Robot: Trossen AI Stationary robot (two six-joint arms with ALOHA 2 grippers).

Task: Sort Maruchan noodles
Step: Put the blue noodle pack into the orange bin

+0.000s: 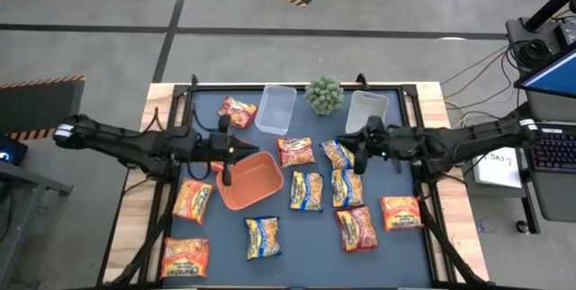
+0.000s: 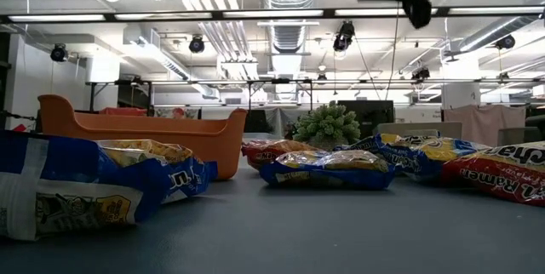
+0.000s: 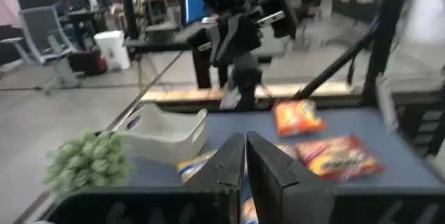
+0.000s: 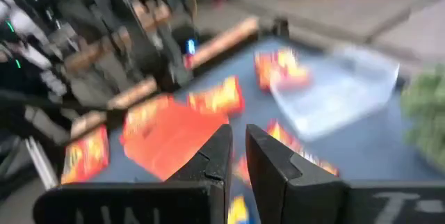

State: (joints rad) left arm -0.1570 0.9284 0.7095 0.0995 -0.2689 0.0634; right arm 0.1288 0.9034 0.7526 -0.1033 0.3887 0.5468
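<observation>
From above, you have eleven Maruchan noodles (image 1: 306,190) spread flat across the counter (image 1: 405,245) around the orange tray (image 1: 250,182), with one clear tub, one whitish bin and a small plant (image 1: 324,94) at the back; both arms hover high, so pick one colour and descend squarely over a single packet. In the wrist views, your left end effector (image 3: 245,156) and right end effector (image 4: 238,151) are both nearly closed and empty; spread the fingers before lowering.

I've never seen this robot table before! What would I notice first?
Probably the bright crinkly plastic noodle packets scattered over the dark table, red-orange ones and yellow-and-blue ones. An orange bowl-like tray sits left of centre, and two dark robot arms reach in from both sides, the left gripper and right gripper hovering above.
</observation>
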